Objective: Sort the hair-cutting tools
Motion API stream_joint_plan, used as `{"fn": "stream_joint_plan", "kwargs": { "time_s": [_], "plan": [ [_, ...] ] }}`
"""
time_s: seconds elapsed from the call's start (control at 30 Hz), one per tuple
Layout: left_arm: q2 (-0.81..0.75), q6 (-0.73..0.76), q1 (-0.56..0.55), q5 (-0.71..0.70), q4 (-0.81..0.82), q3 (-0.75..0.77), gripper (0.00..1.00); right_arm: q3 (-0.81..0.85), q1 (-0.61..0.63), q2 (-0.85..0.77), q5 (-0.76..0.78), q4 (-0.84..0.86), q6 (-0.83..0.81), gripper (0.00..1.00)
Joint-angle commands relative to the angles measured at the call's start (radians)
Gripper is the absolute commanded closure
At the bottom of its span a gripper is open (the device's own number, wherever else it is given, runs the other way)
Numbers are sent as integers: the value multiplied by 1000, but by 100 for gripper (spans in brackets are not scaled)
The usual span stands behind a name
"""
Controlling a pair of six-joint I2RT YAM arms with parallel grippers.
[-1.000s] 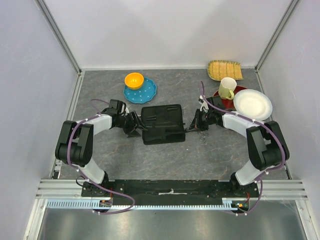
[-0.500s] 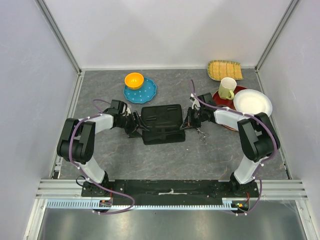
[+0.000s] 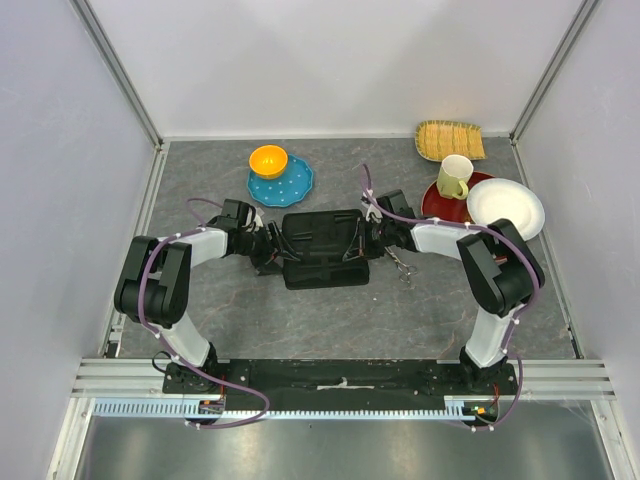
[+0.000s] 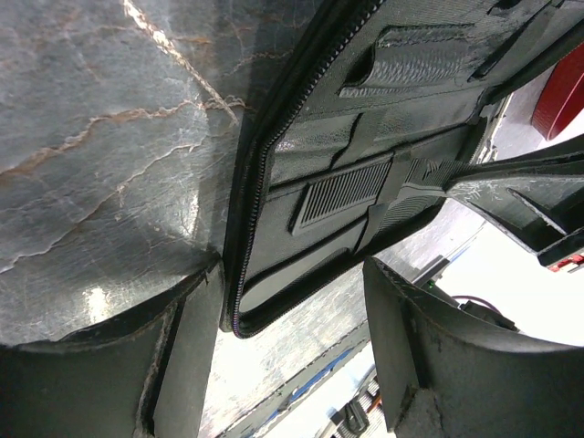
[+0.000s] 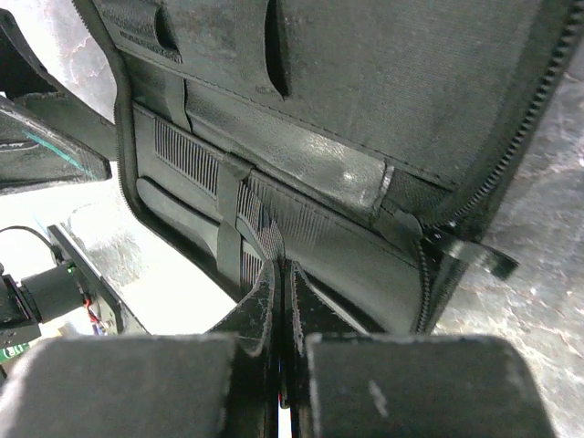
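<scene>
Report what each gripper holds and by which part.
Left gripper: nothing held, jaws open astride the case's edge; right gripper jaws shut on the end of a comb, sliding it into the case.

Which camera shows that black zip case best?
The top external view: the black zip case appears whole, lying open. The left wrist view shows only a zippered corner; the right wrist view shows only inner straps and a zip edge.
</scene>
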Motion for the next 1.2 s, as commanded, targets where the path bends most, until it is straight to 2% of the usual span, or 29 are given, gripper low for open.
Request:
{"fn": "stream_joint_plan", "kwargs": {
  "time_s": [0.0,0.6,0.67,0.77,0.8,0.9,1.0,1.17],
  "plan": [
    [20,23,-6,1,28,20,31,-23,42,61,51,60,6,100],
    [32,19,-14,4,33,18,31,-19,51,133,61,74,18,99],
    [32,19,-15,-1,30,16,34,-16,51,133,72,60,17,98],
    [31,17,-17,-21,14,20,40,-19,52,119,104,27,8,79],
    [29,17,-17,-27,10,20,40,-21,51,112,114,17,6,64],
    [25,19,-15,-59,-13,23,43,-29,51,82,164,-33,-5,39],
    [20,22,-17,-85,-35,27,43,-44,45,43,207,-72,-8,29],
    [8,48,-15,-125,-79,55,43,-32,28,-25,296,-176,-21,22]
  ]
}}
